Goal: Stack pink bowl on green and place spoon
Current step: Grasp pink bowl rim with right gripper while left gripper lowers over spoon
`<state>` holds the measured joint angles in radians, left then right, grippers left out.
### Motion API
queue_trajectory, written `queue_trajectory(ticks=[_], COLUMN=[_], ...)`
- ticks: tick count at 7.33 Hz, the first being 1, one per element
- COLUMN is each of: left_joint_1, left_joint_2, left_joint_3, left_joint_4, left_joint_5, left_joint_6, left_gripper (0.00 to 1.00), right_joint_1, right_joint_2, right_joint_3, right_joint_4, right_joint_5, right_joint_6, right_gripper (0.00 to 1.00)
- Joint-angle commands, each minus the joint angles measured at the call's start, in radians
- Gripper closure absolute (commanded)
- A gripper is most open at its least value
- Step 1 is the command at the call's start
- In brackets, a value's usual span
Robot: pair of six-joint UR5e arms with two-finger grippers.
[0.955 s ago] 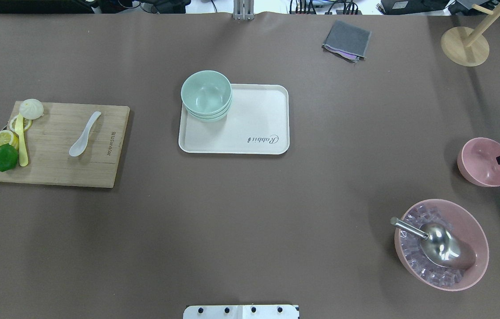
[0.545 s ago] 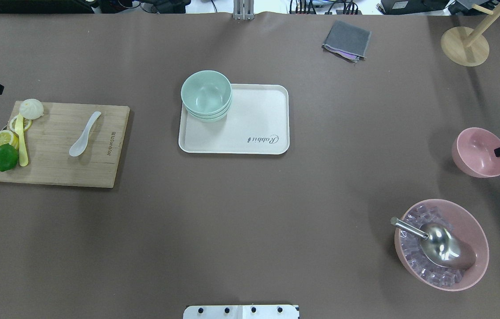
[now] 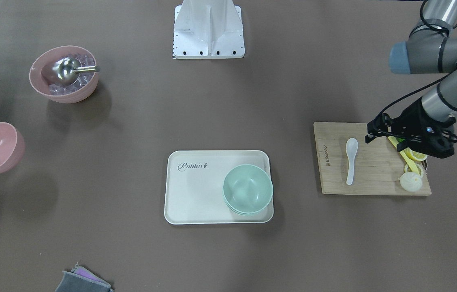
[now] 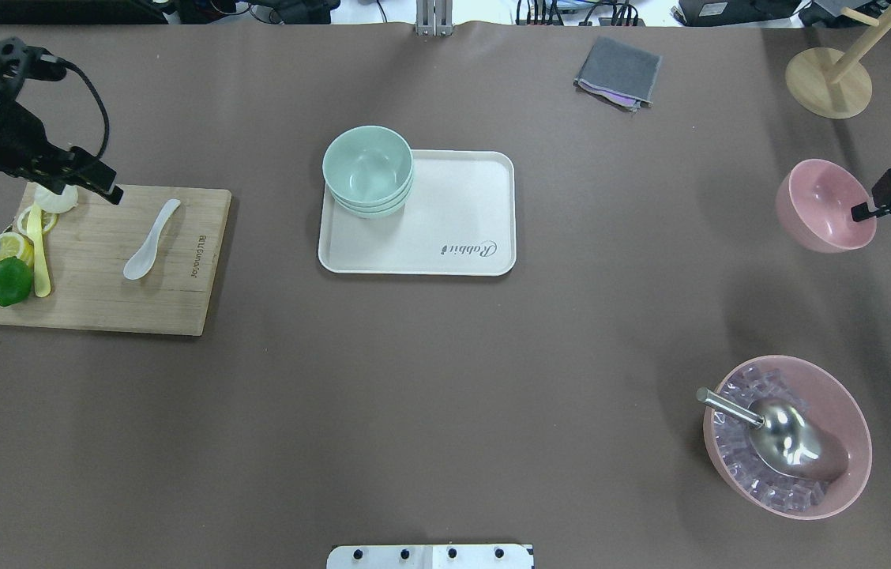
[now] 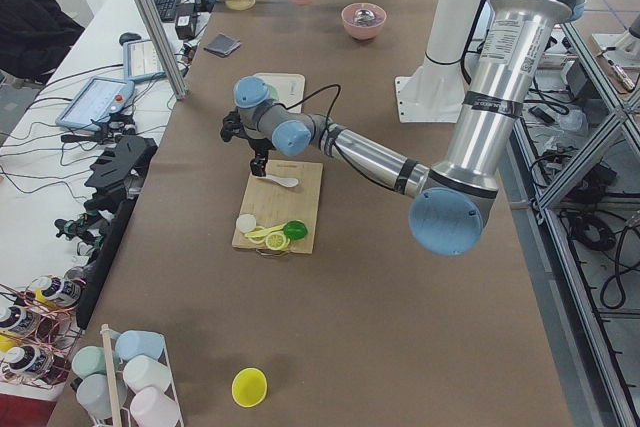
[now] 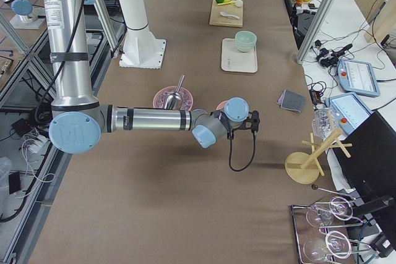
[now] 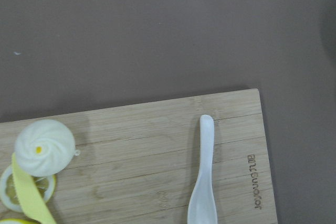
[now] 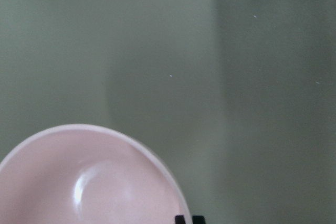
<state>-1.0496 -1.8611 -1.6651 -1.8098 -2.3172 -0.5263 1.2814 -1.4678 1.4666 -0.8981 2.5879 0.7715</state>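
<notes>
Right tool (image 4: 858, 212) clamped on pink bowl (image 4: 818, 201) rim, far right of frame. Green bowl stack (image 4: 367, 164) on tray (image 4: 457, 207) corner, centre. Spoon (image 4: 149, 240) lies on cutting board (image 4: 98, 300), left. Left tool (image 4: 109, 192) over board's top edge, open and empty.

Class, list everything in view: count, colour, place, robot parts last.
pink bowl: one, pink, far right, rim gripped
green bowls: one nested stack, mint, tray's corner
tray: one, cream, table centre
white spoon: one, white, on the cutting board
cutting board: one, wooden, left side
lime: one, green, board's left edge
lemon slices: two seen, yellow, beside the lime
yellow strip: one, yellow, across the slices
bun: one, white, board's far-left corner
large bowl: one, pink, near right, holding ice cubes and a metal scoop
cloth: one, grey, far edge
wooden stand: one, pale, far-right corner
left gripper: black, jaws open over the board
right gripper: black, jaws shut on the pink bowl
</notes>
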Motion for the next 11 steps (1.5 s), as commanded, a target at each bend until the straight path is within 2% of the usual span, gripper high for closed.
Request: queue_trajectory(ticks=[1, 3, 5, 7, 9, 11], left_joint_1=[0.046, 0.060, 0.091, 0.100, 0.112, 0.114], left_joint_2=[-0.041, -0.049, -0.085, -0.093, -0.093, -0.093], left_joint_3=[0.072, 0.166, 0.195, 0.196, 0.197, 0.238], left_joint_4=[-0.020, -0.123, -0.120, -0.112, -0.103, -0.105], left_joint_5=[0.044, 0.045, 0.108, 0.117, 0.166, 0.167], left_joint_6=[0.008, -0.004, -0.008, -0.008, -0.014, -0.011], left_gripper=[0.05, 0.15, 0.18, 0.18, 0.18, 0.18], right_joint_1=[0.004, 0.000, -0.002, -0.004, -0.005, -0.007], right_joint_2=[0.099, 0.162, 0.194, 0.202, 0.207, 0.207], right_joint_3=[0.001, 0.000, 0.004, 0.011, 0.011, 0.012], right_joint_4=[0.001, -0.001, 0.001, -0.001, -0.001, 0.001], right_joint_5=[0.011, 0.011, 0.012, 0.011, 0.011, 0.011], right_joint_6=[0.151, 0.222, 0.270, 0.287, 0.288, 0.288], right_gripper=[1.00, 1.00, 1.00, 1.00, 1.00, 1.00])
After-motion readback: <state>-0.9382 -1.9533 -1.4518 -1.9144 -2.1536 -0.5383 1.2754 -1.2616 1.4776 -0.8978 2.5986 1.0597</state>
